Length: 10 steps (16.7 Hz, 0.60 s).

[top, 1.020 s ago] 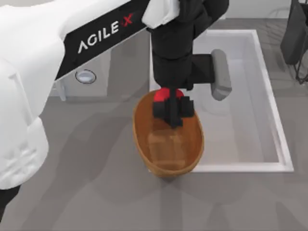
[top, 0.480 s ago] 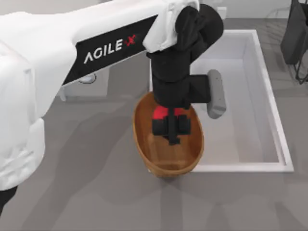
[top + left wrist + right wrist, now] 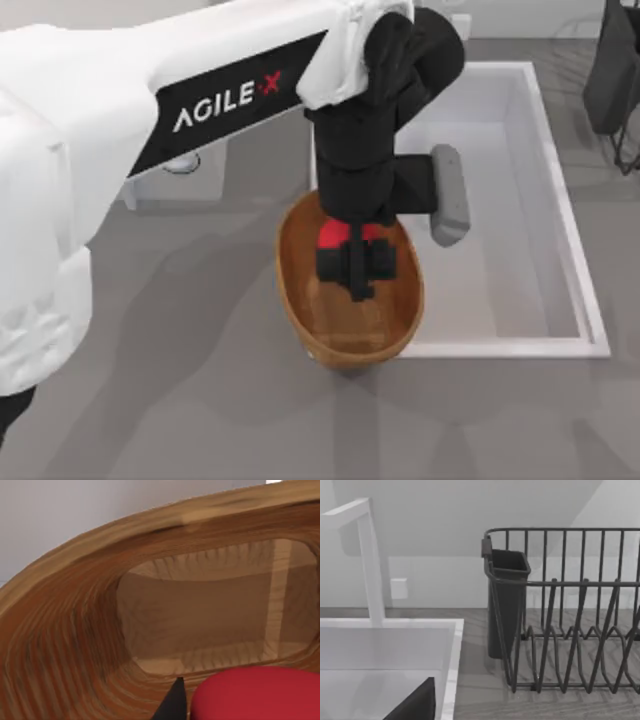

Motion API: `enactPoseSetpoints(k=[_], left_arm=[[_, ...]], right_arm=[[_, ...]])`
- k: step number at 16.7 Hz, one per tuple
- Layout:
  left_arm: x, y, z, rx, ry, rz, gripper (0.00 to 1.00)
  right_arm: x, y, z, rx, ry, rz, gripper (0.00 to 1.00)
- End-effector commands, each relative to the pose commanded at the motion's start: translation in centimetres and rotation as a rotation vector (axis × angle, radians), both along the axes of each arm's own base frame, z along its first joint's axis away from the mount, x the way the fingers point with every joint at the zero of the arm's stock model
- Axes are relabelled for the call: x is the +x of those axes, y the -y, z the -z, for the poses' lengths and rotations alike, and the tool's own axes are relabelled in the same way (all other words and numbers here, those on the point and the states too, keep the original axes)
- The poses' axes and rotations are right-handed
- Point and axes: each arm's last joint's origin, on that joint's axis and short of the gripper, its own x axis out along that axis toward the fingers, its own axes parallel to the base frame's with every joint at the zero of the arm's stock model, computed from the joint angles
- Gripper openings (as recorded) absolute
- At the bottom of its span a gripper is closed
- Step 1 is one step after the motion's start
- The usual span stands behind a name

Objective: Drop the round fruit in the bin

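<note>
From above, the left arm reaches across the counter (image 3: pixel 180 400) and hangs its left gripper (image 3: pixel 353 268) straight down inside the mouth of the bin (image 3: pixel 300 320), which stands on the counter against the near edge of the white sink basin (image 3: pixel 520 200). The round fruit (image 3: pixel 335 234) shows as a red patch between the black fingers, so the jaws are pinching the fruit, which sits over the far half of the bin, inside its rim. Holding it there means a release would, by my judgement, land it on the flat bottom and not on the counter or in the basin. In the left wrist view, the ribbed inner wall of the bin (image 3: pixel 70 645) curves round a bare flat floor, and the round fruit (image 3: pixel 255 695) sits close to the lens beside one dark fingertip (image 3: pixel 172 705); the fruit appears to be above the floor and not resting on it, so the drop is not yet done. The next move calls only for parting the jaws. In the right wrist view, the right arm is parked off at the right of the counter, looking at a dark wire dish rack (image 3: pixel 570 610) with a cutlery cup (image 3: pixel 506 605) and a corner of the sink basin (image 3: pixel 395 645); whether the right jaws are spread or pressed together I cannot tell.
</note>
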Motion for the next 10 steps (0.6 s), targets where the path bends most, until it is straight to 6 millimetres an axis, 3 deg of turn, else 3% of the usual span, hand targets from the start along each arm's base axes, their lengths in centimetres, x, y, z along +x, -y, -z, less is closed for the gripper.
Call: enactPoseSetpoints(k=[6,10], left_arm=[[0.0,0.0,0.0,0.0,0.0,0.0,0.98],[0.0,0.0,0.0,0.0,0.0,0.0,1.0]], right_arm=[[0.0,0.0,0.0,0.0,0.0,0.0,1.0],[0.0,0.0,0.0,0.0,0.0,0.0,1.0]])
